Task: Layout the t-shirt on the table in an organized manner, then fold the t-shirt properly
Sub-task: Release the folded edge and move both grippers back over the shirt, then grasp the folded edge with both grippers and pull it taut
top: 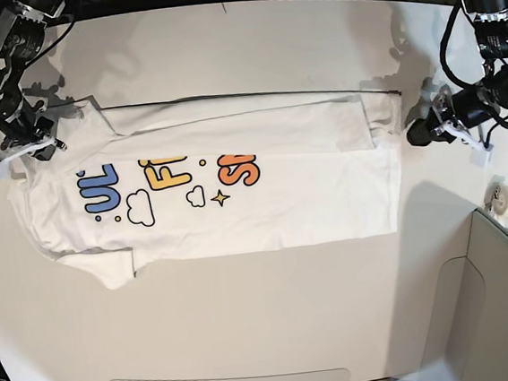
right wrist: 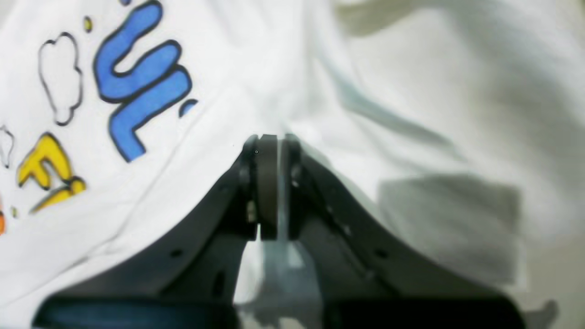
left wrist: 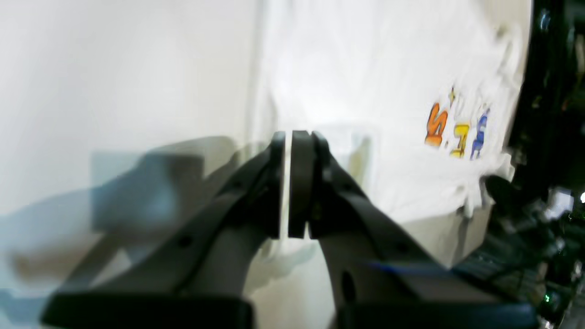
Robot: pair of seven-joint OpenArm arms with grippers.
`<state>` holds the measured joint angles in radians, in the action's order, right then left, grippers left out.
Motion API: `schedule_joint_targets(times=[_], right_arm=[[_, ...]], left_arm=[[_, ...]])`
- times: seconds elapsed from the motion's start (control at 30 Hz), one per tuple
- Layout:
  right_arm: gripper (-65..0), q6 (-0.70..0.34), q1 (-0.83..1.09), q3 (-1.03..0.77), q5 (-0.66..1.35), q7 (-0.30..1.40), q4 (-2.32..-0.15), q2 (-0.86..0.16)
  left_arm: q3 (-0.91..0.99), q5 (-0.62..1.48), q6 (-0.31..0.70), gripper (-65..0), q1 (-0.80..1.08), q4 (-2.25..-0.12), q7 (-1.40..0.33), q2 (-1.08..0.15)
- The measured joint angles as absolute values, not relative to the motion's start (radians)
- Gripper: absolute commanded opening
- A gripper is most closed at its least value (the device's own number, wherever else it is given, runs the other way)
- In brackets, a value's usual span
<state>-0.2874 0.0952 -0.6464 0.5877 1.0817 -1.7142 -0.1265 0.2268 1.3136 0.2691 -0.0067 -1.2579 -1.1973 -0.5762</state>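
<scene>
While the shirt (top: 228, 202) lies long axis three-to-nine on the counter (top: 268, 333), left fingers (top: 410, 132) hang closed near its three o'clock hem, right fingers (top: 44, 146) near its nine o'clock shoulder.

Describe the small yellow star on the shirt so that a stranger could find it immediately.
On the white table lies the t-shirt, spread sideways. Follow its colourful print to the orange letters; the star sits just below them, beside a small cloud outline. It alone has four points and a yellow fill.
</scene>
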Motion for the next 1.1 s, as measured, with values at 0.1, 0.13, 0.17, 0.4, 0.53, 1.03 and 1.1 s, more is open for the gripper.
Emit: schedule_joint_targets(times=[0.1,0.13,0.17,0.4,0.53,1.03,1.1], right_arm=[[-63.2,-0.257,0.098,-0.645,0.652,1.065,-1.886,-0.094],[-63.2,-0.239,0.098,-0.641,0.652,1.064,-1.941,-0.073],[-63.2,-0.228,0.104,-0.634,0.66,1.065,-1.985,-0.061],[-63.2,-0.177,0.109,-0.547,0.575,1.073,-1.994,-0.066],[-63.2,-0.178,0.111,-0.441,0.365,1.073,-1.991,-0.063],[-63.3,-0.186,0.11,-0.328,0.078,0.9,-1.692,-0.081],[-63.3,-0.186,0.108,-0.326,0.088,0.891,-1.677,-0.098]], left_arm=[[0.308,1.311,0.269,-62.7,-0.005,-1.367,-1.264,-0.569],[0.336,1.304,0.268,-62.7,-0.006,-1.426,-1.285,-0.554],[0.349,1.312,0.27,-62.7,-0.006,-1.491,-1.3,-0.54],[0.088,1.177,0.278,-62.7,-0.004,-1.822,-1.343,-0.457],[-0.157,0.866,0.273,-62.7,-0.005,-1.928,-1.269,-0.466],[-0.463,0.246,0.176,-62.7,0.059,-1.774,-0.966,-0.472],[-0.461,0.242,0.175,-62.7,0.075,-1.764,-0.957,-0.472]])
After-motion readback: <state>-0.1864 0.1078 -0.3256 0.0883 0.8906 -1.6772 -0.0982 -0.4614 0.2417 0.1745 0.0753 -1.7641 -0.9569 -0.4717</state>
